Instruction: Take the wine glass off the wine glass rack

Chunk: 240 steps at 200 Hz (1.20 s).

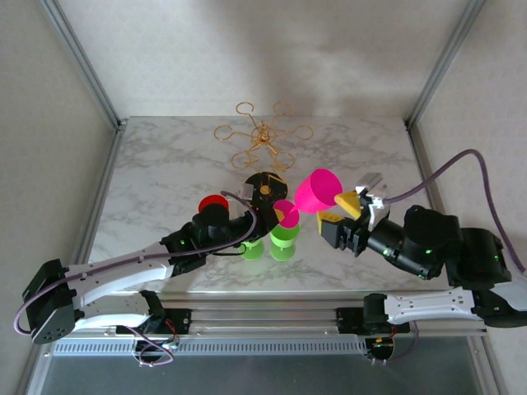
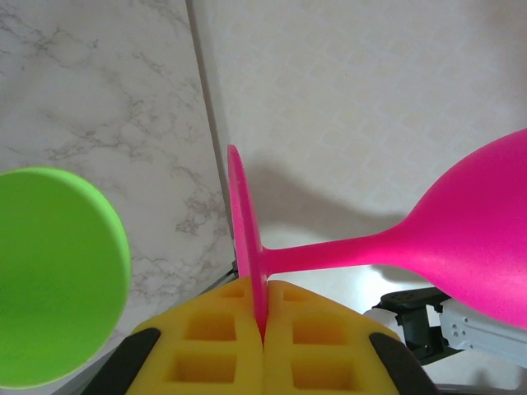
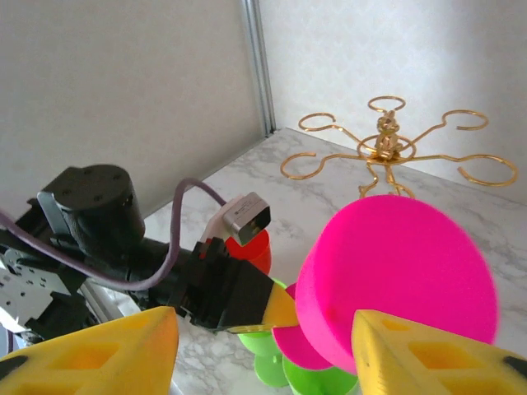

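The pink wine glass lies on its side in the air, in front of the gold wire wine glass rack. My left gripper is shut on the edge of the glass's round foot, and the stem runs right to the bowl. My right gripper is open beside the bowl, its yellow fingers spread wide, with the right finger close under the bowl. In the top view the left gripper and right gripper flank the glass.
Two green glasses stand upright right below the pink one, with a red glass to the left. The rack's black-and-gold base sits just behind them. Metal frame posts edge the marble table.
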Tool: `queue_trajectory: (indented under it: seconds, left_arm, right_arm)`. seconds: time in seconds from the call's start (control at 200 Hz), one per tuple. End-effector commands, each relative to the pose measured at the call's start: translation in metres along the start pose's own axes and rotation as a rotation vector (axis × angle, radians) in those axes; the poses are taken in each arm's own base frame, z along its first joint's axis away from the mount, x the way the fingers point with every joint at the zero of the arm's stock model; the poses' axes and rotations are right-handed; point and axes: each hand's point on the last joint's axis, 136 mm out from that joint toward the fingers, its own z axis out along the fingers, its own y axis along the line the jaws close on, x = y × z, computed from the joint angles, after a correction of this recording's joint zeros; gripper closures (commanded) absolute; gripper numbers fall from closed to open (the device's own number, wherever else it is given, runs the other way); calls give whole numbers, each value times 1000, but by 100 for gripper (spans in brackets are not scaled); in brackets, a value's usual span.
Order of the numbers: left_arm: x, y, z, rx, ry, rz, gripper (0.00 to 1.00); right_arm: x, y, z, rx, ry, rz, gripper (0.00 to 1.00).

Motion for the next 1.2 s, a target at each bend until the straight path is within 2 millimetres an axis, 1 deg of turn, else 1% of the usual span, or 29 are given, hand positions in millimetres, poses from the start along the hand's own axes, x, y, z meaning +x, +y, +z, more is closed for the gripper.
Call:
queue_trajectory:
  seconds: [0.0,0.125,0.22,0.43,0.596,0.686,0.776,0.926,1.026,1.196]
  left_arm:
    - [-9,-15,-5,66,-38,37,100]
    - [-8,-16,-4,71,-34,42,100]
    - [-8,-16,-4,73,-31,44,100]
    - [-7,-16,-6,69,-28,51,100]
    - [-7,-16,-10,65,-32,56,100]
    - [-7,-17,-11,65,-33,62,100]
    - [-8,-16,-11,58,-36,66,100]
    - [-9,-16,-12,50,-39,70,100]
    - [-10,-15,-13,45,-44,72,100]
    - [-10,-15,-13,39,-47,74,100]
  right_arm:
    - [-6,-11,-1,79,15,-2,40]
    - [-12,-14,1,119,40,-13,36]
    - [-12,-17,5,145,63,-6,34]
    - [4,-28,19,205,137,14,32]
    - [7,-37,29,236,163,39,29]
    - [10,-37,36,220,182,59,27]
    - [14,-32,45,188,211,68,26]
    - [16,-25,57,150,233,68,28]
    - [17,-19,63,123,242,74,31]
    - [22,-14,71,104,266,78,42]
